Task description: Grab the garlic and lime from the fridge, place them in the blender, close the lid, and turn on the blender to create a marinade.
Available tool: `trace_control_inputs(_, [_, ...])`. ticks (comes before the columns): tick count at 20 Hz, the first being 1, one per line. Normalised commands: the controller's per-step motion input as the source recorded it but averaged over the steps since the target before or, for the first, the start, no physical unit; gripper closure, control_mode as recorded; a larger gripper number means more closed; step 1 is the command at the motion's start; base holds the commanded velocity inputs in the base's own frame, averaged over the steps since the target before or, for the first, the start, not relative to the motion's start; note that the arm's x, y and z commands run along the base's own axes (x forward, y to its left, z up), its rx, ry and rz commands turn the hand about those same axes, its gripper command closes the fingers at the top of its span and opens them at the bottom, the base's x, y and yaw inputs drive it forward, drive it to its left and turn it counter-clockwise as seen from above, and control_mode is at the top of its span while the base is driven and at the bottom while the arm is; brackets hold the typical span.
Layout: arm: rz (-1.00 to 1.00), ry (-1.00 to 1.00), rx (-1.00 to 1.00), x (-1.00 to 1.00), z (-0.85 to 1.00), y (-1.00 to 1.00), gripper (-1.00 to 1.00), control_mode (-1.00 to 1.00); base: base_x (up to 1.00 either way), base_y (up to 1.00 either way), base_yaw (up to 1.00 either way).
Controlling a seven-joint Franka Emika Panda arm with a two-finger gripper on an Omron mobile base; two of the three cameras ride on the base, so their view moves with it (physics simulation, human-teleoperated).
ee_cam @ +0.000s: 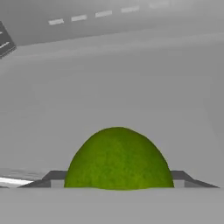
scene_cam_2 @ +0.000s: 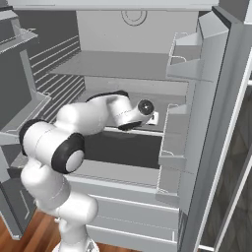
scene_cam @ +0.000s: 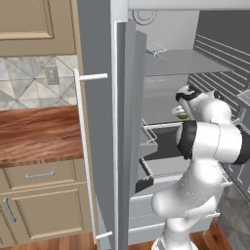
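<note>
The fridge [scene_cam: 97,44] stands open, and my arm reaches onto its middle shelf [scene_cam_2: 123,64]. In the hand view the green lime [ee_cam: 118,159] sits right between my gripper's [ee_cam: 118,184] two dark fingertips [ee_cam: 54,177], which press against its sides. From the left base view a sliver of the lime [scene_cam: 182,116] shows under the hand. My gripper [scene_cam_2: 154,118] points toward the back of the fridge interior. The garlic, the blender and the lid are out of view.
The open fridge door [scene_cam: 128,136] with its bins stands left of the arm, and its pale bar handle [scene_cam: 84,156] runs down its edge. Door shelves [scene_cam_2: 179,133] line the right side. A wooden counter [scene_cam: 34,134] and beige cabinets lie to the left.
</note>
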Motion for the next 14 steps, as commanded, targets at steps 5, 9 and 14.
trace_control_inputs(5, [0.0, -0.09, 0.0, -1.0, 0.62, 0.24, 1.0, -1.0, 0.0, 0.0, 0.0])
trace_control_inputs(9, [-0.01, 0.0, 0.0, -1.0, 0.95, 0.36, 1.0, -1.0, 0.0, 0.0, 0.0])
trace_control_inputs(14, [0.0, 0.15, 0.0, -1.0, 1.0, 0.39, 1.0, -1.0, 0.0, 0.0, 0.0])
